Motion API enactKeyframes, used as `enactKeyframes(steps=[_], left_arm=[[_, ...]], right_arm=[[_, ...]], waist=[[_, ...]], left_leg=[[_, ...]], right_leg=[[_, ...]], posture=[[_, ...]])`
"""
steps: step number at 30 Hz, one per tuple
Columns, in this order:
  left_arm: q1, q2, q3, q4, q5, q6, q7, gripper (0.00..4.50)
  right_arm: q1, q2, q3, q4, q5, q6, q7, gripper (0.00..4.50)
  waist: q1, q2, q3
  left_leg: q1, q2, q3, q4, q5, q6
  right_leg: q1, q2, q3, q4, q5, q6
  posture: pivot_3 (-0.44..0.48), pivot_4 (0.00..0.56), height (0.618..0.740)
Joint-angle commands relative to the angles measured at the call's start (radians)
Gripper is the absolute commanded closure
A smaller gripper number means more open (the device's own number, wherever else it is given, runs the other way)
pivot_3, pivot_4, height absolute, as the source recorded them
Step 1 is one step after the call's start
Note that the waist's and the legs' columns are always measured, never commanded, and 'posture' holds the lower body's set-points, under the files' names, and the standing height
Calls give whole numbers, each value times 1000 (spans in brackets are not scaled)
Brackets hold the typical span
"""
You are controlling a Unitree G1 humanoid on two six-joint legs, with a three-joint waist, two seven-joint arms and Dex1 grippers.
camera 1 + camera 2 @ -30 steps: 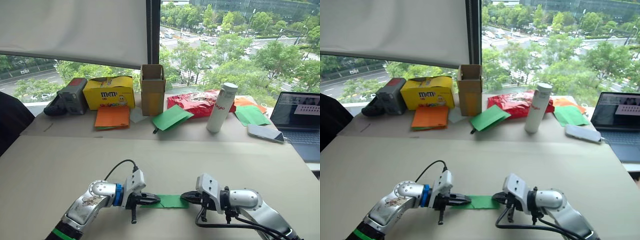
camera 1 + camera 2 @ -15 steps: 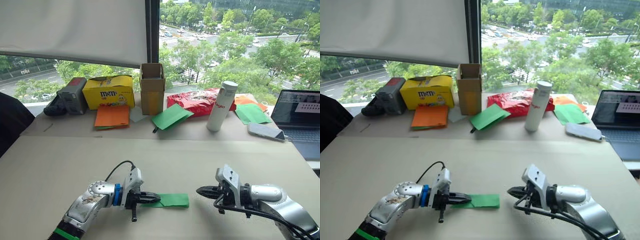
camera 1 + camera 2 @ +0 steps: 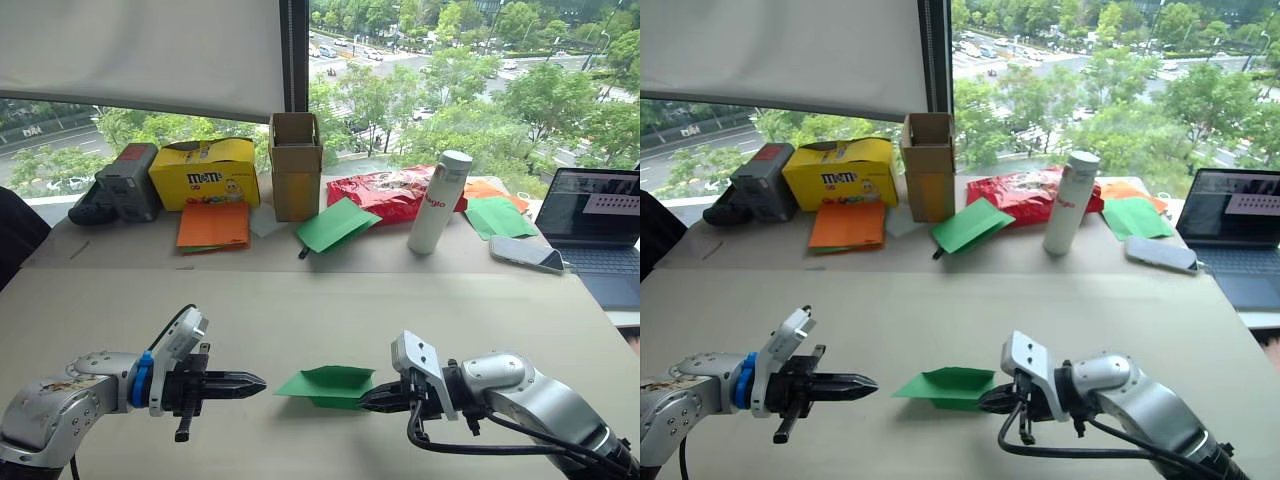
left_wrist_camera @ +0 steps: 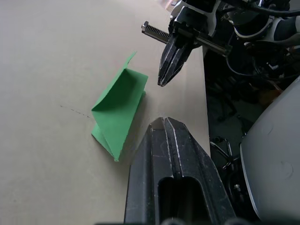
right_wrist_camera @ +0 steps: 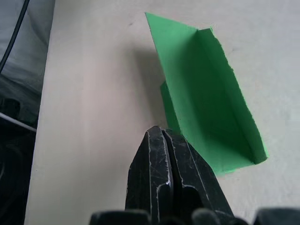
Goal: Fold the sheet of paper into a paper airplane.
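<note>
The left gripper [image 3: 258, 382] has let go and backed off, its jaws pressed together. The right gripper [image 3: 366, 400] has come back to the green paper airplane [image 3: 325, 384], jaws closed too — apparently beside its edge, not pinching it. The plane lies free on the table [image 3: 330, 310], half sprung open, long axis left-right, tip toward the left gripper — not finished yet.
</note>
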Motion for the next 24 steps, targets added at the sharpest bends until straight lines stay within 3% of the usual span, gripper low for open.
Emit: enactKeyframes(steps=[1,5,9,13,14,19,24], left_arm=[[16,2,10,-37,16,-24,25,4500],[36,-9,4,-50,3,-15,45,4500],[43,-10,0,-51,10,-25,46,4500],[8,-7,-16,-17,34,-45,38,4500],[0,-7,-22,-8,42,-50,36,4500],[-27,-17,-49,0,64,-63,41,4500],[-36,-12,-71,-2,92,-73,45,4500]], right_arm=[[-58,51,21,48,-56,-36,-50,4449],[-116,113,-2,106,-102,-43,-123,4449],[-129,120,-50,68,-87,-15,-157,4449],[-130,67,-25,-28,-41,33,-89,4449],[-141,57,3,-39,-54,39,-77,3891],[-208,94,120,-4,-143,36,-108,2310],[-216,122,173,61,-177,37,-106,2310]], waist=[[-1,0,0],[-3,-1,0],[-3,-1,0],[-2,-1,0],[-3,-1,0],[-7,-1,0],[-4,-1,0]], left_leg=[[0,0,0,0,0,0],[-2,0,1,2,3,4],[-2,1,2,2,9,-5],[-2,1,1,1,9,-5],[-2,1,1,1,8,-3],[-2,2,1,2,6,0],[-2,1,2,2,10,-6]], right_leg=[[-1,0,1,1,1,-1],[-4,0,1,7,4,-7],[-4,2,1,9,4,-7],[-5,2,1,11,4,-7],[-5,2,1,11,4,-7],[-5,3,1,13,4,-7],[-5,3,1,13,4,-7]], posture=[[0,150,740],[0,150,740],[0,150,740],[0,150,740],[0,150,740],[0,150,740],[0,150,740]])
